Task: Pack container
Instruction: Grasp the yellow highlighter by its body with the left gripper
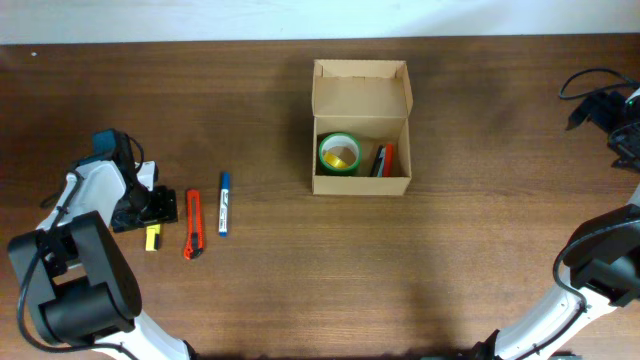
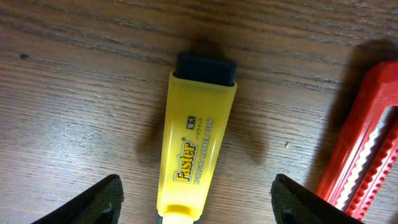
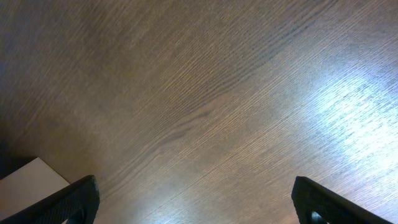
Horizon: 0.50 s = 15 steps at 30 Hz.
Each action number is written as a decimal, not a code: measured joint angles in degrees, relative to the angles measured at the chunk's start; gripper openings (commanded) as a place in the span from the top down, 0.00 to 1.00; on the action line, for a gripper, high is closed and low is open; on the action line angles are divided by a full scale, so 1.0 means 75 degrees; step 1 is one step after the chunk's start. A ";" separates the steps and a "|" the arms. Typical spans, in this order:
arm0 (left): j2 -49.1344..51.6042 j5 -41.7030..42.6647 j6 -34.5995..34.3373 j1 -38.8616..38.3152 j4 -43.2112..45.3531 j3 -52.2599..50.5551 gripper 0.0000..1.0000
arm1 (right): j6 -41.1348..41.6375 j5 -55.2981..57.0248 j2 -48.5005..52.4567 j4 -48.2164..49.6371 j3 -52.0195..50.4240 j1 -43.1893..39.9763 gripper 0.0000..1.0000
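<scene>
Cardboard box [image 1: 362, 184] sits upper centre of the overhead frame on the brown wood surface [image 1: 420, 280]. Its flap lid is open and stands toward the top edge. Inside it, a green tape roll [image 1: 339, 153] lies on the left. A few pens [image 1: 383, 160], red-orange and dark, lie on the right; exact count can't be told.

Left of frame, three loose items lie side by side, apart from each other and well apart from the box:
- a yellow highlighter [image 1: 152, 237], leftmost
- a red utility knife [image 1: 193, 224], in the middle
- a blue marker [image 1: 224, 204], rightmost and slightly higher in frame

Left arm is at far left, with its head right over the highlighter. In the left wrist view the left fingers [image 2: 93, 202] are spread, one tip in each bottom corner. The highlighter [image 2: 196, 130], black cap at the top and "Faster" label, lies between them, with bare wood showing on both sides. Nothing is pinched. The utility knife [image 2: 364, 143] is at the right edge, just beside the right-hand tip.

In the right wrist view the right fingers [image 3: 74, 199] are spread wide over bare wood, holding nothing. A white corner [image 3: 28, 177] shows at lower left, unidentified. Right arm is at the right edge of the overhead frame, far from the box.
</scene>
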 measured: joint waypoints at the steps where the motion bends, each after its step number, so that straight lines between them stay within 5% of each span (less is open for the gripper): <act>1: 0.0012 -0.0058 0.0000 0.0000 -0.0006 0.0003 0.25 | 0.0000 0.0000 0.0000 -0.0003 0.0000 0.0000 0.01; 12: 0.0399 -0.0321 0.0038 -0.0003 -0.0117 0.0192 0.26 | 0.0000 0.0000 0.0000 -0.0009 0.0000 0.0000 0.01; 15: 0.0411 -0.0289 0.0073 -0.0017 -0.0105 0.0201 0.39 | 0.0003 0.0000 0.0000 -0.0035 0.0000 0.0000 0.01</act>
